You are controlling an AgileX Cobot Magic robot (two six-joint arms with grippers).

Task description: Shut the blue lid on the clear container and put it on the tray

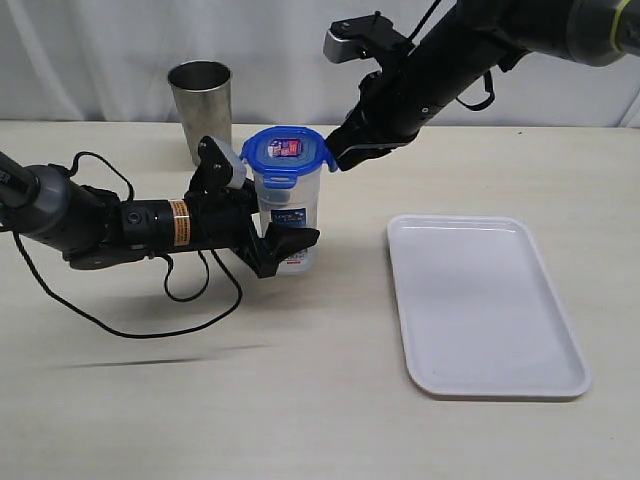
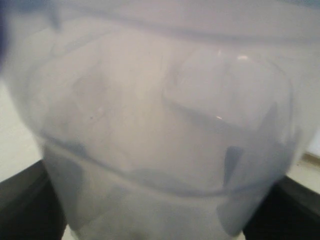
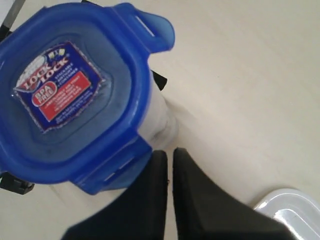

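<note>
1. Container stands upright on the counter, long axis vertical and mouth up. It is left of the tray and well apart from it.
2. Lid sits flat on the rim, sticker facing up. At least one flap juts outward, so I'd judge it not latched. The near flap looks folded down.
3. Left hand is clamped on the container's lower body, one jaw on each side, arm lying low along the counter. The container wall fills the left wrist view.
4. Right hand has jaws pressed together, tip right beside the lid's edge flap. Can't tell if it's touching.
5. Step in hand, my read: snapping the flaps shut, with left bracing and right pushing.
6. Next: push the remaining flaps down against the left hand's brace. Then lift the container, keep it vertical, and set it on the tray.
</note>
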